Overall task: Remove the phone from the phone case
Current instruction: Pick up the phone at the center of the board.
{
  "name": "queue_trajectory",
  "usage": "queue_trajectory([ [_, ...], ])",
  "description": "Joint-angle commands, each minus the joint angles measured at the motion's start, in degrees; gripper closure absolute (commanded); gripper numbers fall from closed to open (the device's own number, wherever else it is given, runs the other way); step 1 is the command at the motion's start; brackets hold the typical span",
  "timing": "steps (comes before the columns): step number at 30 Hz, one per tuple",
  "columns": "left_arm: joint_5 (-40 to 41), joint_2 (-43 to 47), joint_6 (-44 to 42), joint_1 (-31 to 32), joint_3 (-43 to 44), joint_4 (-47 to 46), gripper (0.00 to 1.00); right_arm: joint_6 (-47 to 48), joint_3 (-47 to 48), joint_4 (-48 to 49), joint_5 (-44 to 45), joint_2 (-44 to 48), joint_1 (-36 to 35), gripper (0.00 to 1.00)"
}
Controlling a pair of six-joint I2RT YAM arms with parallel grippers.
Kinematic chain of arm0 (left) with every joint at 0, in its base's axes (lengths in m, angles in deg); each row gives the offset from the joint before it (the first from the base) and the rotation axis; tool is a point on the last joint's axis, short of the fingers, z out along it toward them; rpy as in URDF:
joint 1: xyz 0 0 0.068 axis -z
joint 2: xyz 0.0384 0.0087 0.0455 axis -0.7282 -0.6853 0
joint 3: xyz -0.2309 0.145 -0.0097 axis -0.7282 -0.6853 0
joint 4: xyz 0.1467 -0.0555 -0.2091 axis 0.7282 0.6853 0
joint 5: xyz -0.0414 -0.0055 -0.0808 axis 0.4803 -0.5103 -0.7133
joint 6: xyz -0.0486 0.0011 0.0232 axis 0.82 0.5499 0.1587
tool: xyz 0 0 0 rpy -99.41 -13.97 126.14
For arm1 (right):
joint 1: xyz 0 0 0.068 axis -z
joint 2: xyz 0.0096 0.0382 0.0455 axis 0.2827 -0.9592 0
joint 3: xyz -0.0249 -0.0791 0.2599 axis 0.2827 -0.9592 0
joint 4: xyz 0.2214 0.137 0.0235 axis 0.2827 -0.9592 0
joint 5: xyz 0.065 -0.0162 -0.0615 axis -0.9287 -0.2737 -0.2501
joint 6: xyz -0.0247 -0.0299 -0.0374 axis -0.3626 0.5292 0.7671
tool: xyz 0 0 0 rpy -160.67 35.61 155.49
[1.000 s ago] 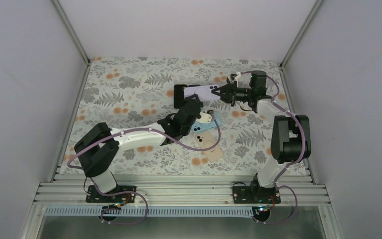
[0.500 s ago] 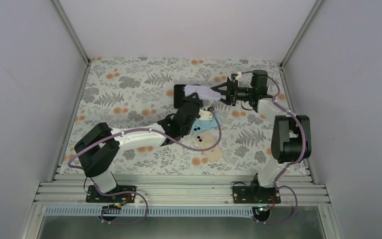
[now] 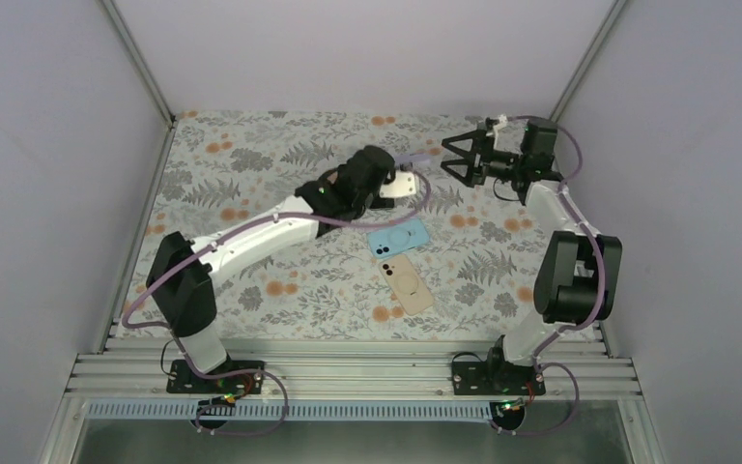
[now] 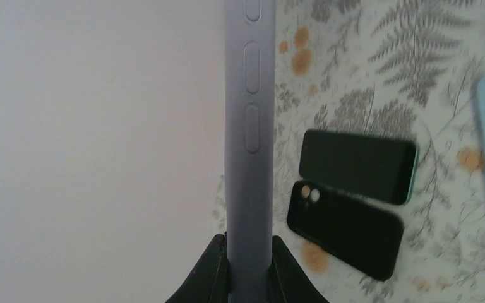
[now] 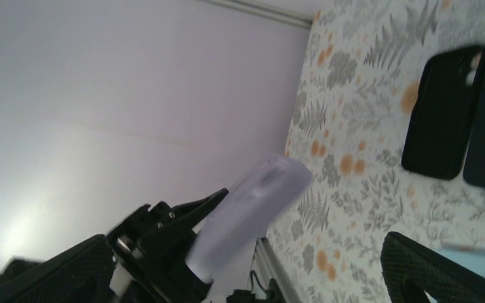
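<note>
My left gripper (image 3: 392, 186) is shut on a lavender phone case (image 3: 405, 185) and holds it above the middle of the floral mat. In the left wrist view the case (image 4: 248, 126) stands edge-on between the jaws, its side buttons showing. Whether a phone sits inside it I cannot tell. My right gripper (image 3: 456, 156) hangs wide open to the right of the case, a short gap away, with nothing in it. In the right wrist view the case (image 5: 259, 201) and the left gripper's black fingers (image 5: 164, 237) show ahead.
A black phone (image 4: 357, 165) and a black case (image 4: 344, 228) lie side by side on the mat below the left gripper. A light blue case (image 3: 398, 236) and a beige one (image 3: 408, 283) lie nearer the arms. Walls close in the mat (image 3: 242, 174).
My right gripper has opened, let go of the lavender case and drawn back to the right. The left arm has stretched out and lifted the case.
</note>
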State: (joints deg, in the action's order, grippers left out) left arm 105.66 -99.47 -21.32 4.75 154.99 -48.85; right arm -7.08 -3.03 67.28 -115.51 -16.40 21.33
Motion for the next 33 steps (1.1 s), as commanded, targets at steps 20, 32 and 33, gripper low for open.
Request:
queue_trajectory([
  [20,-74.12,-0.12,65.80,-27.62,23.03,2.78,0.98,12.09,13.24,6.28,10.56,9.44,-2.28,0.01],
  [32,-93.70,1.68,98.74,-29.34,5.62,-39.36,0.98,6.31,11.12,11.27,12.99,10.93,-8.34,0.02],
  [33,-93.98,1.80,100.30,-29.29,4.46,-41.57,0.98,5.44,10.52,12.14,13.08,11.15,-8.92,0.03],
])
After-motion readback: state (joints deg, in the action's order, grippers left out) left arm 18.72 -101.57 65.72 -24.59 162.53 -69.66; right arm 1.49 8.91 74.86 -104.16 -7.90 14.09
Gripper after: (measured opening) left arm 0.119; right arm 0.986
